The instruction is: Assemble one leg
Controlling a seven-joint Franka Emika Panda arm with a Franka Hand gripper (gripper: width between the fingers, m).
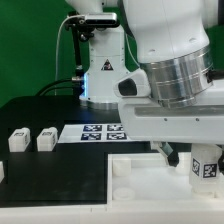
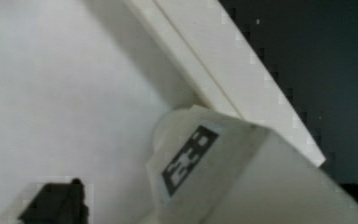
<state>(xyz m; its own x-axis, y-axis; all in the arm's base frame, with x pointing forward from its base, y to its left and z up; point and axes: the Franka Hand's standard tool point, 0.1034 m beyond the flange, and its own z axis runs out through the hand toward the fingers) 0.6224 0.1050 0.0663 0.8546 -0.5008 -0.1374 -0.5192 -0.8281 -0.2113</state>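
Note:
A white leg (image 1: pixel 205 166) with a black-and-white tag stands upright at a corner of the large white tray-like part (image 1: pixel 130 185). My gripper (image 1: pixel 188 160) hangs low over it, with one dark finger (image 1: pixel 168 153) showing beside the leg. In the wrist view the leg (image 2: pixel 211 160) lies between my two fingers, against the raised rim of the tray-like part (image 2: pixel 202 50). The gripper (image 2: pixel 206 206) is open: a gap shows between one dark finger (image 2: pixel 55 204) and the leg. Two more legs (image 1: pixel 18 140) (image 1: pixel 45 139) lie on the black table at the exterior view's left.
The marker board (image 1: pixel 100 131) lies flat behind the tray-like part. Another white piece (image 1: pixel 2 172) shows at the exterior view's left edge. The arm's base (image 1: pixel 98 70) stands at the back, and the arm's body fills the upper right of the exterior view.

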